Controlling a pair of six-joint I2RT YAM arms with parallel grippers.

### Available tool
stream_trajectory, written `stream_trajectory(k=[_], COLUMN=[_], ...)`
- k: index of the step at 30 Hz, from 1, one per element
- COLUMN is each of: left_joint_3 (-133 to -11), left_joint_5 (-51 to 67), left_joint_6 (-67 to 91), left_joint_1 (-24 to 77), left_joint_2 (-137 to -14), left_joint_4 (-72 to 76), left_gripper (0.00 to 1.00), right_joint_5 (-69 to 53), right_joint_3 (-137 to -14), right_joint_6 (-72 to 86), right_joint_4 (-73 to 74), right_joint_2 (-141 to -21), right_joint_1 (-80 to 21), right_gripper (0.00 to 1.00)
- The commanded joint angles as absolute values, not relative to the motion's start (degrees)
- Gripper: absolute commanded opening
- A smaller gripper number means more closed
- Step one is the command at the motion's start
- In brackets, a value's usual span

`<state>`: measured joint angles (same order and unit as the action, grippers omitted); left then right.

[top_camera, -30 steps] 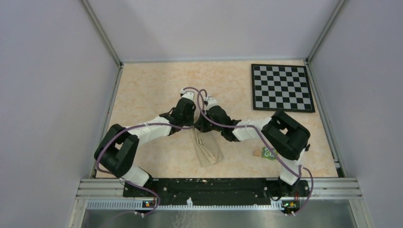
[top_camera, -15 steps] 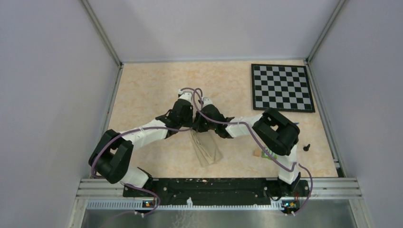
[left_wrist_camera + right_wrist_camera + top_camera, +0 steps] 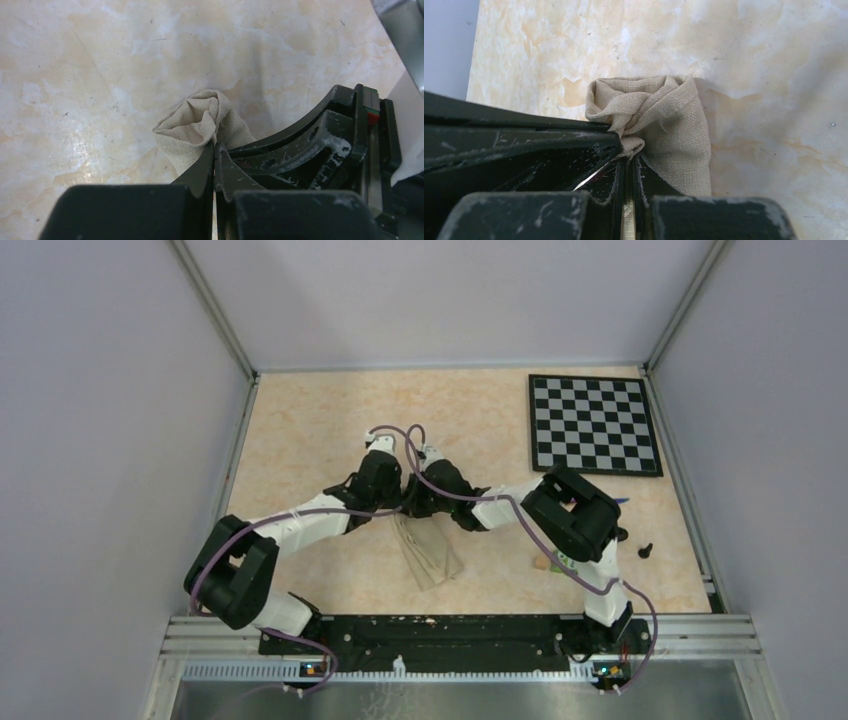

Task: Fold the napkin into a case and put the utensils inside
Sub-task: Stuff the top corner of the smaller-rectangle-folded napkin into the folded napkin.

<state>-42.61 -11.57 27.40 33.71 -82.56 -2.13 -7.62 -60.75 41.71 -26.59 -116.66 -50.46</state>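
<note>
Currently the left claw (image 3: pixel 214 146) is closed on a bunched corner of the napkin (image 3: pixel 432 558). The right claw (image 3: pixel 626 159) pinches the corner beside it. The cloth lies at the middle of the table (image 3: pixel 300 430), trailing toward the arm bases.

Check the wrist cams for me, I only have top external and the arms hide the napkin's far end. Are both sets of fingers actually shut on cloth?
Observer: In the left wrist view, the left fingers are shut, pinching a bunched corner of the napkin.
Operator: Right side?
Observer: In the right wrist view, the right fingers are shut too, with a crumpled wad of the same cloth caught at the tips.
Operator: Any cloth past the tips?
Observer: Yes, in both wrist views the wad pokes out beyond the tips, over bare tabletop.
</note>
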Motion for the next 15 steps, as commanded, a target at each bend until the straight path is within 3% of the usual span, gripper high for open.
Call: stream_trajectory(k=[1,11,15], left_joint_3=[-42.4,-41.99,-41.77], left_joint_5=[-8.75,-5.79,-3.73], left_joint_6=[30.02,31.43,31.56], left_joint_1=[32.41,29.43,28.31], left_joint_2=[-83.09,-81.22,-81.3], left_joint_4=[-1.03,-3.58,-3.66], left_gripper=[0.0,0.0,0.0], right_joint_5=[-11.21,-12.47,-12.52], right_joint_3=[-59.98,-58.05,-56.7], right_joint_6=[36.22,31.46,31.31], right_joint_4=[-27.53,-26.59,-27.8], right_joint_2=[-115.16,-110.29,-108.24], right_joint_1=[-50.36,-50.36,-50.27], right_gripper=[0.0,0.35,0.44])
